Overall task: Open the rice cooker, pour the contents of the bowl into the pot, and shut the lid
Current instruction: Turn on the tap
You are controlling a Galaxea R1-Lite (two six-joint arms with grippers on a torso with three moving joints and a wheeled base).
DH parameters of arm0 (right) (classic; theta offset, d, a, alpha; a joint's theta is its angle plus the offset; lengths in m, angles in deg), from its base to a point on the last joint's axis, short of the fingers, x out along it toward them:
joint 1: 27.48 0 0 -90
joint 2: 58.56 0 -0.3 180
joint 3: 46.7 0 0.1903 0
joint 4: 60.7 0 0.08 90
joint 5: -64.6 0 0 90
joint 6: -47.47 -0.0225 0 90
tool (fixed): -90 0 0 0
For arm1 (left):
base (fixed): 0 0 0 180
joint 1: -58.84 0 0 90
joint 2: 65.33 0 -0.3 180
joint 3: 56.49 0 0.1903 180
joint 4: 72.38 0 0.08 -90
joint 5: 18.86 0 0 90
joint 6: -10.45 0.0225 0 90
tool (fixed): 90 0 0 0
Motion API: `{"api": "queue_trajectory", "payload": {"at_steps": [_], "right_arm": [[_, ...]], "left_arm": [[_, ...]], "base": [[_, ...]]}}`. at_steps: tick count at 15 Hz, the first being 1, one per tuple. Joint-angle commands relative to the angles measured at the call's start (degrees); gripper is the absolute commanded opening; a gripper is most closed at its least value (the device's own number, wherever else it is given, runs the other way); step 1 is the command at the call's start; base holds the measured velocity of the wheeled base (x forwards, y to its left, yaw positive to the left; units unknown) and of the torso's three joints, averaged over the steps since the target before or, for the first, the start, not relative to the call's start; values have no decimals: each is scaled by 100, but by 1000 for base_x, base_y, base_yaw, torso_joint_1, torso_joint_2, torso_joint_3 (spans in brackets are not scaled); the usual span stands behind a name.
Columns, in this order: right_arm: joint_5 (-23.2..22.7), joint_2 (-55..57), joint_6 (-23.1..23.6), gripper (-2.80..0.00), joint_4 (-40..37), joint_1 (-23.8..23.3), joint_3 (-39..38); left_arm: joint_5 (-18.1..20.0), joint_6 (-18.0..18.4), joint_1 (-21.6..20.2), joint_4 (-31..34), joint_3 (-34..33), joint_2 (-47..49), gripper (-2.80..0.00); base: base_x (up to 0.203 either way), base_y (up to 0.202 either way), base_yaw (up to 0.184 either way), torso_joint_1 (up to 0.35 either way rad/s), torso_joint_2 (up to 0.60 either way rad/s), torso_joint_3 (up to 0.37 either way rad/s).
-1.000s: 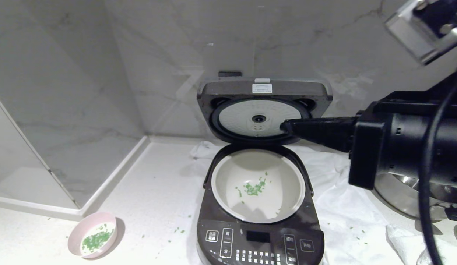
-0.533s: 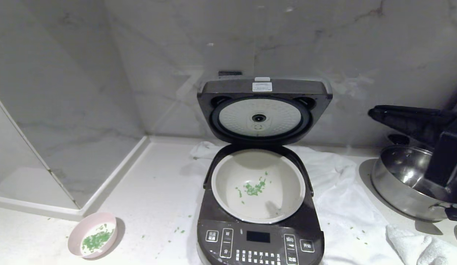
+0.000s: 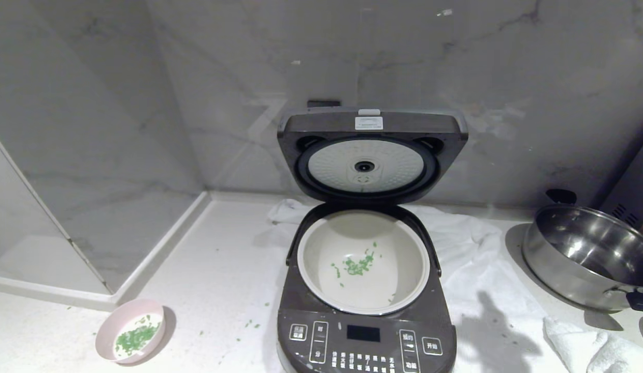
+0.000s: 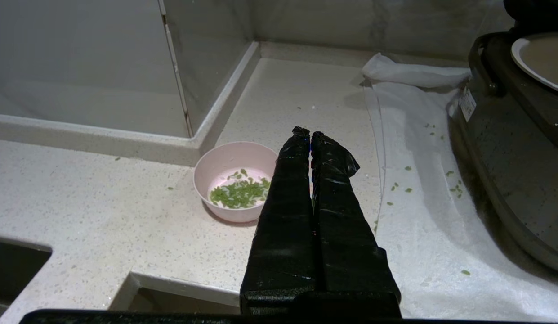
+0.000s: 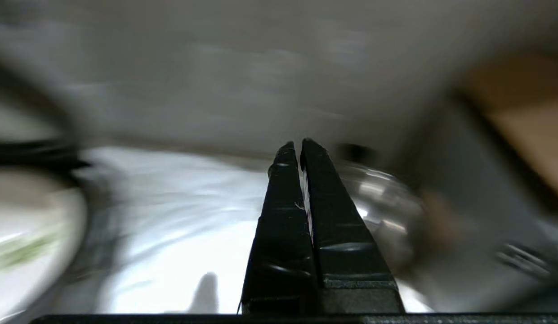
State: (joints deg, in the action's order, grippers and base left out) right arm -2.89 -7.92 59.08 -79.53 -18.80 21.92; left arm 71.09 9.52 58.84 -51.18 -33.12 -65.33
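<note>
The rice cooker [image 3: 366, 339] stands open in the middle of the counter, its lid [image 3: 372, 155] upright against the wall. Its white pot [image 3: 321, 248] holds a small scatter of green contents [image 3: 358, 265]. The pink bowl [image 3: 110, 331] sits at the front left with more green bits [image 3: 136, 336] in it; it also shows in the left wrist view as the bowl [image 4: 225, 159]. My left gripper [image 4: 309, 132] hangs shut and empty well above the counter, back from the bowl. My right gripper [image 5: 297, 144] is shut and empty, out of the head view, over the white cloth near the steel pan.
A steel pan [image 3: 585, 254] with black handles sits at the right. A white cloth [image 3: 487, 290] lies under and around the cooker. Green bits are scattered on the counter [image 3: 217, 290]. A glass partition [image 3: 67, 181] closes the left side. A folded towel [image 3: 585, 344] lies front right.
My right arm has swung away from the open lid to the right and dropped out of the head view. The lid, pot and bowl have not moved.
</note>
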Motion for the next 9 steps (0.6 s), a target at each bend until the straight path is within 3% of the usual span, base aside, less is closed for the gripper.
{"api": "queue_trajectory", "payload": {"at_steps": [1, 4, 9], "right_arm": [[15, -831, 114, -280, -15, -936, -337], [19, -1520, 252, -280, -100, -1446, -727], [-187, -3038, 313, -280, -424, -1476, -1184]], "left_arm": [[-4, -3, 0, -3, -88, -9, -280], [-4, -12, 0, -3, -79, -9, -280], [-4, -20, 0, -3, -83, -9, -280]], "base": [[0, 0, 0, 0, 0, 0], [0, 0, 0, 0, 0, 0], [0, 0, 0, 0, 0, 0]]}}
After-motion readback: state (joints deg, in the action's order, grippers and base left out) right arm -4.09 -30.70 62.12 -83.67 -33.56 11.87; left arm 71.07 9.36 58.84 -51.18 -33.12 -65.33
